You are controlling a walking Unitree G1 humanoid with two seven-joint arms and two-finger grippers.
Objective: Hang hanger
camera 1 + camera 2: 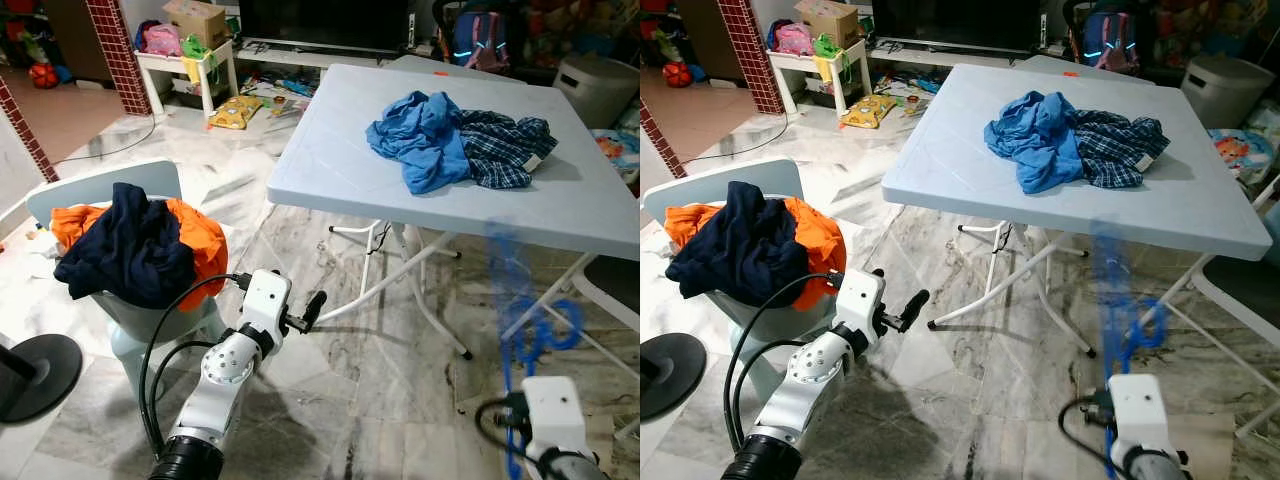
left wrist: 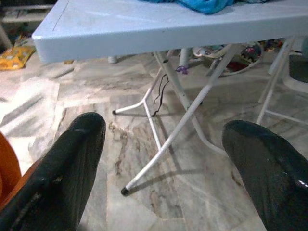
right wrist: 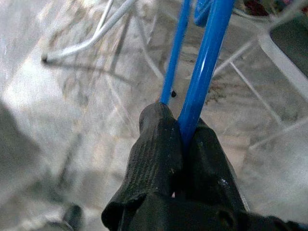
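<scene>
A blue hanger (image 3: 208,57) rises from my right gripper (image 3: 182,137), whose two black fingers are shut on its thin bar. In the left eye view the hanger (image 1: 530,330) is a blurred blue shape low on the right, in front of the table's near right corner. My left gripper (image 2: 163,144) stands open and holds nothing; it points at the table's white legs. In the left eye view this left gripper (image 1: 312,308) is low, beside a pale stool piled with clothes.
A light blue folding table (image 1: 330,120) carries a blue shirt (image 1: 420,135) and a plaid shirt (image 1: 505,150). Navy and orange clothes (image 1: 130,245) lie heaped on the stool at left. A black round base (image 1: 30,375) sits at far left. A white chair (image 1: 610,290) stands at right.
</scene>
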